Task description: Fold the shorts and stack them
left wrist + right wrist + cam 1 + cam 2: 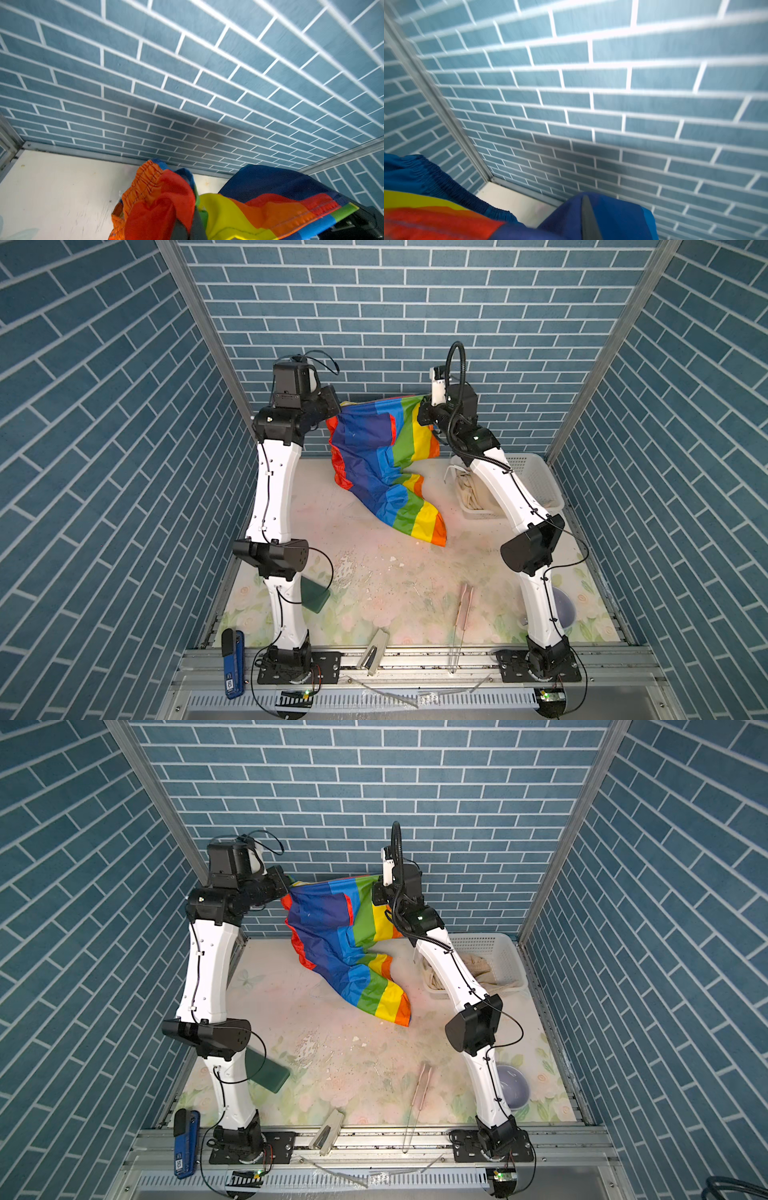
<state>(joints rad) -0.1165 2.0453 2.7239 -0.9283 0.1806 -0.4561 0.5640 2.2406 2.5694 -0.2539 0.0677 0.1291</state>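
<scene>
While the rainbow shorts hang in the upper middle of both top views, stretched by the waistband between the two arms, no fold has been made yet. The left pincer is clamped shut on one end of the waistband and the right pincer on the other. The legs trail downward, and the lower one rests on the table near the middle of the frame.

The beige shorts lie bunched in the white basket at the right edge of the table, partly hidden behind the right arm.

By the look of it, the task is near its start. The rainbow pair must be laid flat and folded, then the beige pair lifted out, folded and stacked with it.

A green block sits at the lower left beside the left arm. A thin pink-tipped tool lies at the lower middle right, and a purple bowl sits at the lower right behind the right arm. A beige clip-like tool and a blue tool rest along the bottom rail.

None of these lies under the hanging cloth. The likeliest hindrance is the basket, close to the right arm, and the shiny fabric may slip as it is spread.
</scene>
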